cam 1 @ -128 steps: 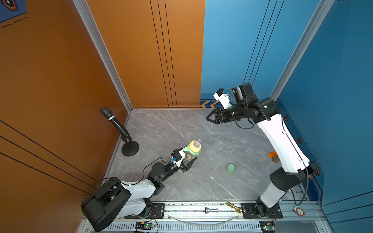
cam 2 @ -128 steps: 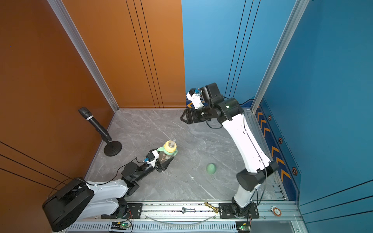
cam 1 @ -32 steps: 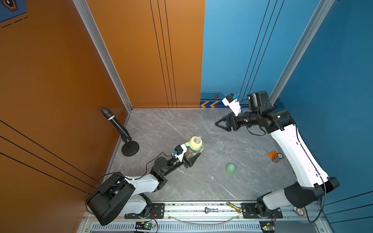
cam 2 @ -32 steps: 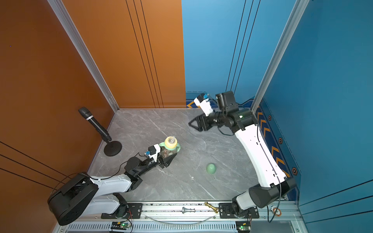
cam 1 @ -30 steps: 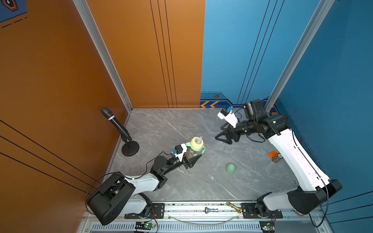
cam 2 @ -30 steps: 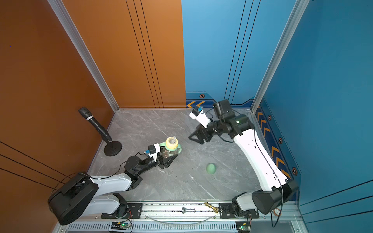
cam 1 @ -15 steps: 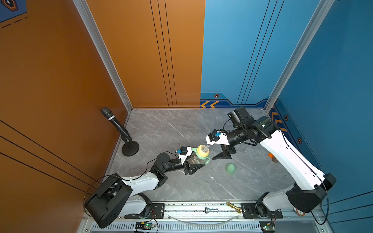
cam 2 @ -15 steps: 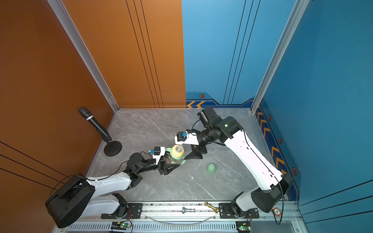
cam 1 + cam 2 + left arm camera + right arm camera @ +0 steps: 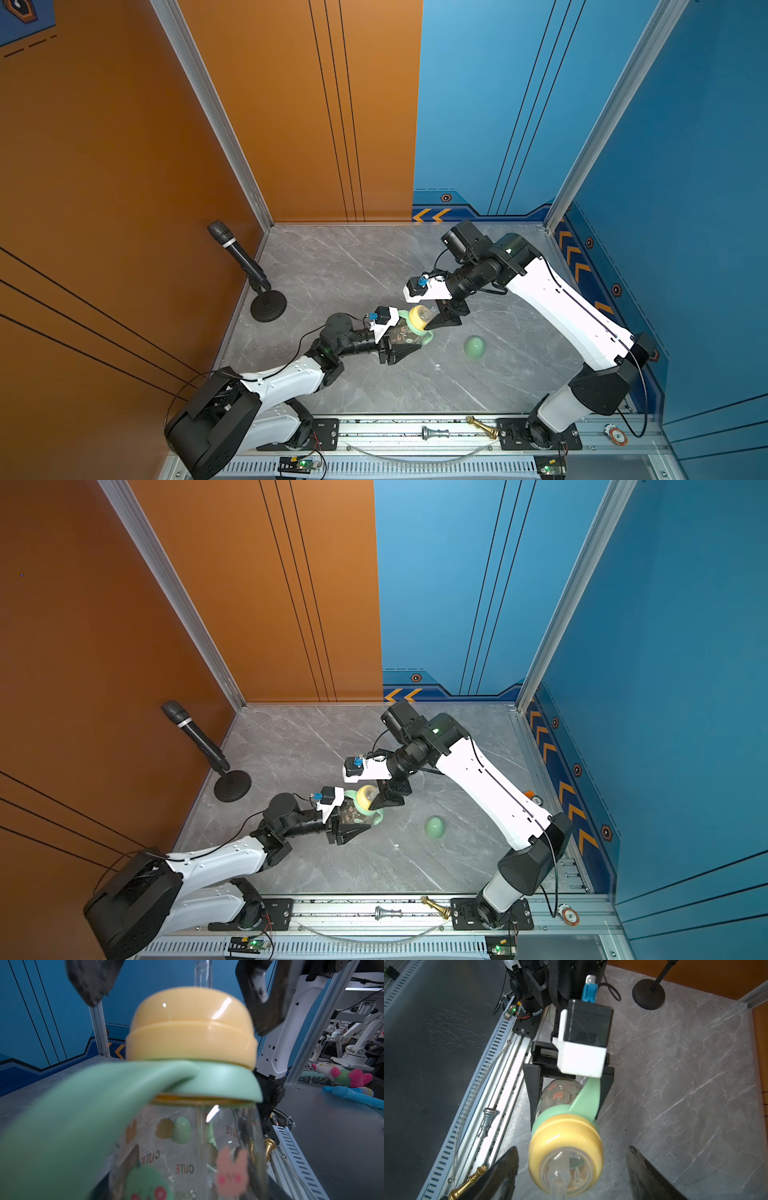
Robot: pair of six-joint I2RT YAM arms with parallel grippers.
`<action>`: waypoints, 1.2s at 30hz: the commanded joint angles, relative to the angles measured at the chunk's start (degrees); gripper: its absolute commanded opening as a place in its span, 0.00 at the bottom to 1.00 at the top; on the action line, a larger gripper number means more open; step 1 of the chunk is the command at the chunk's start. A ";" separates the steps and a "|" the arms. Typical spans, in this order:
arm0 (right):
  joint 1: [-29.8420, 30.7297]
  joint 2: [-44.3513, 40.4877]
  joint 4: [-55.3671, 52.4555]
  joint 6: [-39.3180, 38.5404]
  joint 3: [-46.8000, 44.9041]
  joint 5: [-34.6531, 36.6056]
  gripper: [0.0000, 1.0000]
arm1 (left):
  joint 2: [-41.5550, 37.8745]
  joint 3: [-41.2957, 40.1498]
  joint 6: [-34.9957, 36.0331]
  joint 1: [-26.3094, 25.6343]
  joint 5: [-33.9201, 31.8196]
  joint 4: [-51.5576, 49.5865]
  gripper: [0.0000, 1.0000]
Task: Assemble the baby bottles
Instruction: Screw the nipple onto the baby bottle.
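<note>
Amber-tinted clear plastic, printed with small cartoon figures, forms the bottle, which is clamped around its body by the left hand. In the right wrist view the 2 black fingers are seen pressed against opposite sides of it. The bottle is held tilted near the middle of the grey marble worktop, with its top end turned toward the right arm. Whether its base touches the worktop cannot be told.

A mint-green 2-handled ring is seated on the bottle's neck, and 1 of its handles is seen curving back along the body toward the left wrist. A pale yellow collar is set directly on the ring, and a clear straw stands out of its centre.

The right hand is spread wide open, with 1 jaw placed on each side of the collar. A gap is visible between each jaw and the collar, so nothing is gripped by it.

The mint-green dome cap is seen lying on the worktop, apart from the bottle, on the right arm's side. A microphone on a round black stand is set near the orange wall. On the front rail, 1 silver chess piece and 1 gold chess piece are laid.
</note>
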 commanded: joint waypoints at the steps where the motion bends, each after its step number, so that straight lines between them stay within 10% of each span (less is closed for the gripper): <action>1: 1.09 0.98 -3.23 -0.08 1.09 0.93 0.81 | -1.23 1.92 1.55 -0.48 0.43 -0.32 0.04; 16: 1.25 2.63 -2.48 1.89 -0.40 2.41 0.67 | -2.50 1.85 2.35 -0.56 0.22 -0.76 0.04; 24: 1.92 2.39 0.74 9.48 -0.84 3.67 0.40 | -4.72 1.11 6.10 -1.17 -7.97 -1.96 0.04; 29: 2.83 6.92 11.40 45.59 0.35 15.11 0.32 | -7.48 -0.77 23.29 -9.68 -39.10 -0.87 0.03; 36: 1.16 22.24 1.29 88.79 18.80 16.90 0.10 | 1.27 -2.55 36.93 -13.72 -53.88 14.68 0.02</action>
